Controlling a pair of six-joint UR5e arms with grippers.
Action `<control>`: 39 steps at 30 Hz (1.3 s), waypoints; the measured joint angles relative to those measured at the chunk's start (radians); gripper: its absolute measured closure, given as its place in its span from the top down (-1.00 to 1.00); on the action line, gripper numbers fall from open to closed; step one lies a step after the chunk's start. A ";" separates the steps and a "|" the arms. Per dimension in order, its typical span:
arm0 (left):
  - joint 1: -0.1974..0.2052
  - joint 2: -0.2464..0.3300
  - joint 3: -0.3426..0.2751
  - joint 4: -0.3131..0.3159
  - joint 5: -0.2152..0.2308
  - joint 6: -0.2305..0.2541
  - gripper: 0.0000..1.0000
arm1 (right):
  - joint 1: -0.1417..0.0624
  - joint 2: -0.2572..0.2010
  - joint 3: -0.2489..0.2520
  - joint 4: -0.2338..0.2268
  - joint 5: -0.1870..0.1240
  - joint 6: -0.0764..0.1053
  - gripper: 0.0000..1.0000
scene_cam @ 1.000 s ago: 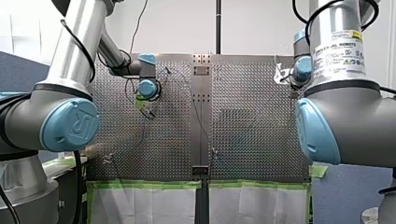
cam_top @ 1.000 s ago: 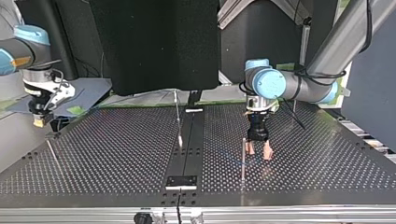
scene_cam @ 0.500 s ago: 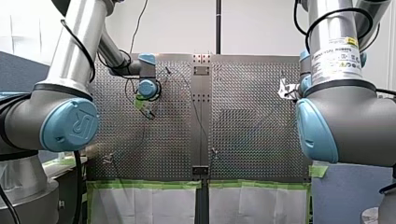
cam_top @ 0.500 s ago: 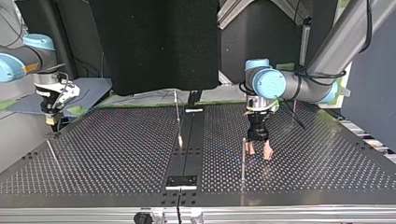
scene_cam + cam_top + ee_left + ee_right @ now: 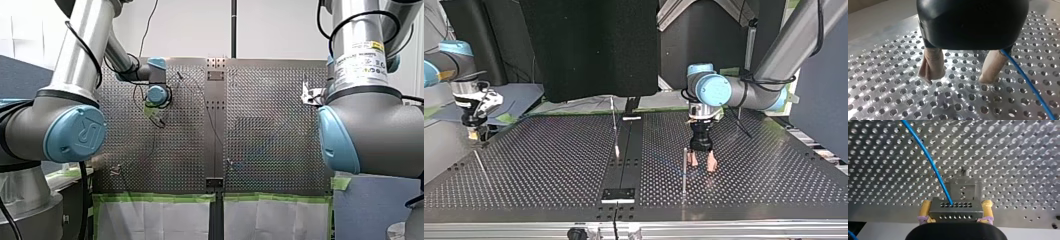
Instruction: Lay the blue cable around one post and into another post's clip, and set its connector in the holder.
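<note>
In the right wrist view my right gripper (image 5: 956,204) is shut with its yellow pads on the grey drilled connector (image 5: 955,213). The blue cable (image 5: 930,162) runs out of the connector across the plate. A grey holder (image 5: 964,187) sits on the plate just ahead of the connector. In the top view this gripper (image 5: 472,131) hangs at the plate's left edge. My left gripper (image 5: 958,78) stands open with beige pads just above the plate, nothing between them, and the blue cable (image 5: 1028,81) passes beside one finger. In the top view it (image 5: 702,164) is next to a thin post (image 5: 684,167).
A second post (image 5: 614,120) rises near the dark central rail (image 5: 624,160), and a third post (image 5: 479,162) leans at the top view's left. A small block (image 5: 618,194) sits on the rail near the edge. Green tape (image 5: 155,197) lines the plate's edge in the front view.
My right arm swung toward the top view's right, then back left and a little lower, with the connector still in its grip. My left gripper has barely moved.
</note>
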State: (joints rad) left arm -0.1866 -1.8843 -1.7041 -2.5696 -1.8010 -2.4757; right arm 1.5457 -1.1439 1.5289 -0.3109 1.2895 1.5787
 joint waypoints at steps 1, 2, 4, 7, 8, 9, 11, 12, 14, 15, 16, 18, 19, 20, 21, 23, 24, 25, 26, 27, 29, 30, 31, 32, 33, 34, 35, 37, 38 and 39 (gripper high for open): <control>0.000 0.000 0.000 0.000 0.000 0.000 1.00 | -0.003 0.000 -0.001 -0.003 -0.007 0.002 -0.99; 0.000 0.000 0.000 0.000 0.000 0.001 1.00 | -0.006 0.000 -0.001 -0.006 -0.014 0.004 -0.99; 0.000 0.000 0.000 0.000 0.001 0.001 1.00 | -0.013 0.000 -0.001 -0.009 -0.031 0.010 -0.99; 0.002 0.000 0.000 0.000 0.001 0.001 1.00 | -0.024 0.002 -0.002 -0.018 -0.059 0.021 -0.99; 0.002 0.000 0.000 0.000 0.002 0.001 1.00 | -0.027 0.002 -0.002 -0.023 -0.067 0.026 -0.99; 0.002 0.000 0.000 0.000 0.002 0.001 1.00 | -0.031 0.003 -0.003 -0.029 -0.079 0.034 -0.99; 0.002 0.000 0.000 0.000 0.003 0.001 1.00 | -0.037 0.004 -0.004 -0.036 -0.097 0.042 -0.99; 0.002 0.000 0.000 0.000 0.004 0.001 1.00 | -0.040 0.004 -0.005 -0.039 -0.108 0.046 -0.99; 0.002 0.000 0.000 0.000 0.004 0.001 1.00 | -0.046 0.006 -0.006 -0.044 -0.125 0.050 -0.99; 0.002 0.000 0.000 0.000 0.004 0.001 1.00 | -0.049 0.009 -0.008 -0.046 -0.137 0.052 -0.99; 0.002 0.000 0.000 0.000 0.004 0.001 1.00 | -0.051 0.012 -0.010 -0.045 -0.145 0.053 -0.99; 0.003 0.000 0.000 0.000 0.004 0.002 1.00 | -0.053 0.023 -0.021 -0.038 -0.165 0.052 -0.99; 0.004 0.000 0.000 -0.001 0.004 0.002 1.00 | -0.054 0.029 -0.027 -0.033 -0.173 0.050 -0.99; 0.004 0.000 0.000 -0.001 0.004 0.003 1.00 | -0.055 0.036 -0.033 -0.027 -0.182 0.047 -0.99; 0.005 0.000 0.000 -0.001 0.004 0.004 1.00 | -0.056 0.044 -0.039 -0.021 -0.192 0.043 -0.99; 0.005 0.000 0.000 -0.001 0.004 0.005 1.00 | -0.058 0.051 -0.046 -0.016 -0.209 0.039 -0.99; 0.005 0.000 0.000 -0.001 0.004 0.005 1.00 | -0.059 0.055 -0.050 -0.014 -0.220 0.036 -0.99; 0.005 0.000 -0.001 -0.001 0.004 0.006 1.00 | -0.059 0.056 -0.054 -0.013 -0.228 0.035 -0.99; 0.005 0.000 0.000 -0.001 0.004 0.006 1.00 | -0.060 0.057 -0.058 -0.012 -0.236 0.034 -0.99; 0.005 0.000 0.000 -0.001 0.004 0.006 1.00 | -0.061 0.058 -0.063 -0.011 -0.247 0.032 -0.99; 0.006 0.000 0.000 -0.001 0.004 0.006 1.00 | -0.062 0.059 -0.070 -0.010 -0.262 0.027 -0.99; 0.006 0.000 0.000 -0.002 0.004 0.006 1.00 | -0.063 0.060 -0.073 -0.010 -0.269 0.022 -0.99; 0.007 0.000 -0.001 -0.002 0.004 0.006 1.00 | -0.063 0.060 -0.075 -0.011 -0.272 0.017 -0.99; 0.007 0.000 -0.001 -0.001 0.004 0.006 1.00 | -0.063 0.060 -0.077 -0.012 -0.275 0.013 -0.99; 0.007 0.000 -0.001 -0.002 0.004 0.006 1.00 | -0.063 0.061 -0.078 -0.014 -0.277 0.007 -0.99; 0.008 0.000 -0.001 -0.002 0.004 0.006 1.00 | -0.063 0.061 -0.079 -0.015 -0.278 0.003 -0.99; 0.008 0.000 -0.001 -0.002 0.004 0.006 1.00 | -0.064 0.061 -0.079 -0.016 -0.278 0.000 -0.99; 0.009 0.000 -0.001 -0.002 0.005 0.006 1.00 | -0.066 0.061 -0.079 -0.018 -0.278 -0.005 -0.99; 0.009 0.000 -0.001 -0.002 0.005 0.006 1.00 | -0.068 0.061 -0.079 -0.019 -0.278 -0.008 -0.99; 0.010 0.000 -0.001 -0.002 0.005 0.006 1.00 | -0.071 0.062 -0.080 -0.019 -0.278 -0.013 -0.99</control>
State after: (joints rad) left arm -0.1768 -1.8842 -1.7048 -2.5712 -1.7962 -2.4696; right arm 1.4750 -1.0824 1.4494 -0.3303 1.0110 1.5659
